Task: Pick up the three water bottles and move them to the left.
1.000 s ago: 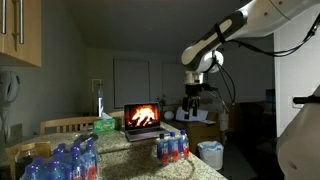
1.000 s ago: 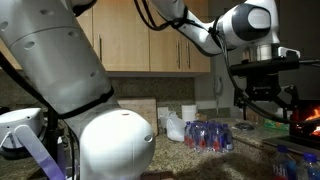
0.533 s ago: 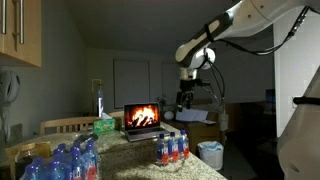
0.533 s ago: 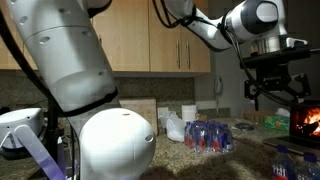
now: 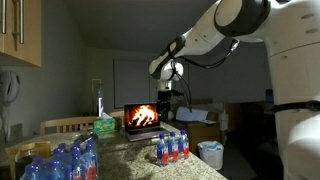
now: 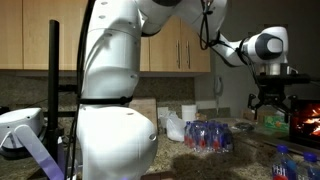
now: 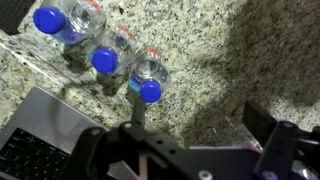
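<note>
The three water bottles (image 5: 171, 148) stand in a row on the granite counter, clear with red-orange label bands. In the wrist view they are seen from above, with blue-looking caps, at the top left (image 7: 105, 58). My gripper (image 5: 167, 101) hangs high above them, in front of the laptop, and also shows in the exterior view from the opposite side (image 6: 272, 100). In the wrist view its jaws (image 7: 200, 150) are spread wide with only bare counter between them. It holds nothing.
An open laptop (image 5: 142, 118) showing a fire picture stands behind the bottles; its keyboard (image 7: 30, 145) lies next to them. A cluster of several bluish bottles (image 5: 60, 162) fills the near left of the counter and appears in an exterior view (image 6: 208, 135). A green box (image 5: 104, 126) sits further back.
The arm has swung sideways over the counter, and my gripper has come from off to the side to above the three bottles. The bottles have not moved.
</note>
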Controlling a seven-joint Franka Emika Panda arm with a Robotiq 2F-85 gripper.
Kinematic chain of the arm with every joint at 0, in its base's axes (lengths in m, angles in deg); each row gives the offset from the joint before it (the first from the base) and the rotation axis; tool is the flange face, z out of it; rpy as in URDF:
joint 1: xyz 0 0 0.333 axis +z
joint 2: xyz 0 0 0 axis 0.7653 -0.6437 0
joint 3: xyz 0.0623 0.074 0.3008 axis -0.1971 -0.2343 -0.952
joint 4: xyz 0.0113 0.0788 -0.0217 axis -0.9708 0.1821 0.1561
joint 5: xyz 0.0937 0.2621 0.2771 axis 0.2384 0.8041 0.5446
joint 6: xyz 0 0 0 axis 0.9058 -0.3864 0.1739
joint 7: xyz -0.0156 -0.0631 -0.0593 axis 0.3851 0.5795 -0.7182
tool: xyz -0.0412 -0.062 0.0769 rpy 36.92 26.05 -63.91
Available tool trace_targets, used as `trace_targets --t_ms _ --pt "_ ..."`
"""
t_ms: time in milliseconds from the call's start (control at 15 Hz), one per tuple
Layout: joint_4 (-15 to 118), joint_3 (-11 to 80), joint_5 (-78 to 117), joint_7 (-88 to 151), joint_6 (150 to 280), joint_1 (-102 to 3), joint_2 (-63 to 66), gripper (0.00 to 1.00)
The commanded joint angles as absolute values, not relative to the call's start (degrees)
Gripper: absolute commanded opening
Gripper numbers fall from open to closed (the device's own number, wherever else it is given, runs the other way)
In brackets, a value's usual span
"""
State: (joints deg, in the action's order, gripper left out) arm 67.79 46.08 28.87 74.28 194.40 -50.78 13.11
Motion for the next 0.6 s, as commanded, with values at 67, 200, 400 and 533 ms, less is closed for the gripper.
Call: trace_targets --t_ms 67,200,400,533 --pt "64.9 41.9 28.42 73.98 193.11 -54.89 10.63 1.0" --pt "64.01 41.88 28.42 74.0 192.45 -55.26 10.38 1.0" --pt "66.11 41.27 29.87 71.67 196.21 -56.13 9.9 1.0" --pt "69.39 40.22 32.12 69.76 201.78 -56.84 9.99 1.0"
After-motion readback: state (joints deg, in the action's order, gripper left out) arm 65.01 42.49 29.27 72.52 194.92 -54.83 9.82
